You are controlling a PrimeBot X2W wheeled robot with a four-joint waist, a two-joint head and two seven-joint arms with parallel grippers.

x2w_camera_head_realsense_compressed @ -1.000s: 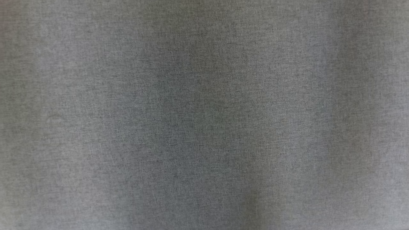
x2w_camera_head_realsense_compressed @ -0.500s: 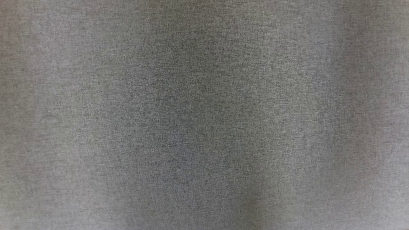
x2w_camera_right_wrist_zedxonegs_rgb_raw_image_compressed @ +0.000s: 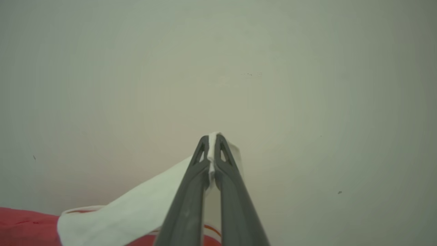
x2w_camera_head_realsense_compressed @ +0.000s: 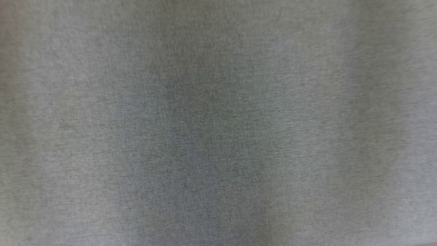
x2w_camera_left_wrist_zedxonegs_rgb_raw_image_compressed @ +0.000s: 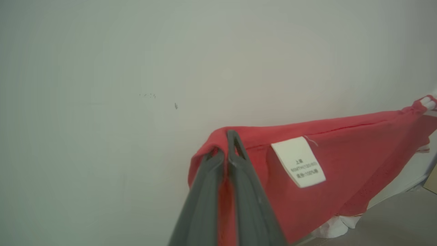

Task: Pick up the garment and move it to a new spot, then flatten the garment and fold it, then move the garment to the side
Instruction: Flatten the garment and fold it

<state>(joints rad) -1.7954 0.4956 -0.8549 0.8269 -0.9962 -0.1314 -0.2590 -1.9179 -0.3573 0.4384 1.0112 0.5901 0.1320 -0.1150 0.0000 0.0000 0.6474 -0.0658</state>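
The garment [x2w_camera_left_wrist_zedxonegs_rgb_raw_image_compressed: 344, 164] is red with white parts and hangs stretched in the air in front of a pale wall. In the left wrist view, my left gripper [x2w_camera_left_wrist_zedxonegs_rgb_raw_image_compressed: 227, 145] is shut on its red edge, close to a white care label [x2w_camera_left_wrist_zedxonegs_rgb_raw_image_compressed: 298, 162]. The cloth runs from there to the far right, where a white tip [x2w_camera_left_wrist_zedxonegs_rgb_raw_image_compressed: 426, 101] is held up. In the right wrist view, my right gripper [x2w_camera_right_wrist_zedxonegs_rgb_raw_image_compressed: 212, 145] is shut on a white part of the garment [x2w_camera_right_wrist_zedxonegs_rgb_raw_image_compressed: 136, 208], and the red part [x2w_camera_right_wrist_zedxonegs_rgb_raw_image_compressed: 24, 227] lies at the lower left.
Grey woven cloth [x2w_camera_head_realsense_compressed: 218, 123] with soft shadow bands spans the head view, slightly blurred. A pale wall [x2w_camera_left_wrist_zedxonegs_rgb_raw_image_compressed: 102, 102] stands behind the garment. A grey surface [x2w_camera_left_wrist_zedxonegs_rgb_raw_image_compressed: 403, 218] and a brown corner [x2w_camera_left_wrist_zedxonegs_rgb_raw_image_compressed: 432, 181] lie at the lower right.
The shading on the grey cloth in the head view has shifted a little and the picture has turned blurry, as from camera motion.
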